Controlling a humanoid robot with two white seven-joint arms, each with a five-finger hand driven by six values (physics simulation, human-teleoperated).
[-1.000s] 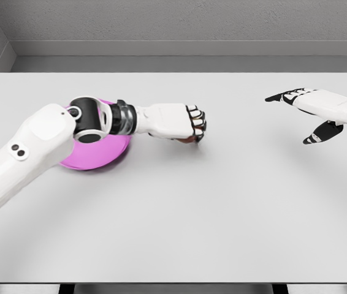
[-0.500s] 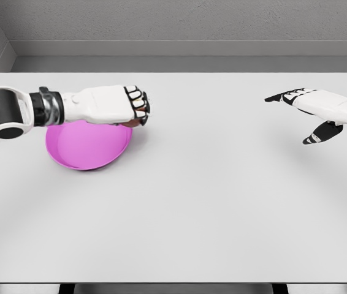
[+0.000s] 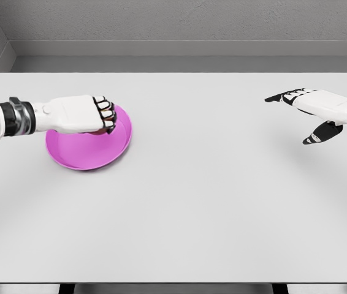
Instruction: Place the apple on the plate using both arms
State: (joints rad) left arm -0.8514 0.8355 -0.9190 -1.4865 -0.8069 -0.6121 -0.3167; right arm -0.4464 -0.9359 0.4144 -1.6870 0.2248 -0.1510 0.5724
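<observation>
Left hand [image 3: 78,114] (apple probably inside) reached plate [image 3: 94,153].

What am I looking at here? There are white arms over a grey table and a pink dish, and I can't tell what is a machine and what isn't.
This is a computer-simulated robot shaped like a person, seen from a camera on its own head, so you look down at the table as the robot does. Both white arms are its own. The left hand comes in from the left side of the picture. Its fingers are curled into a fist around something small and dark, which is the apple, mostly hidden by the fingers. That fist is over the pink plate. Whether the apple touches the plate cannot be seen. The right hand shows at the far right, fingers spread and holding nothing, well away from the plate.
</observation>
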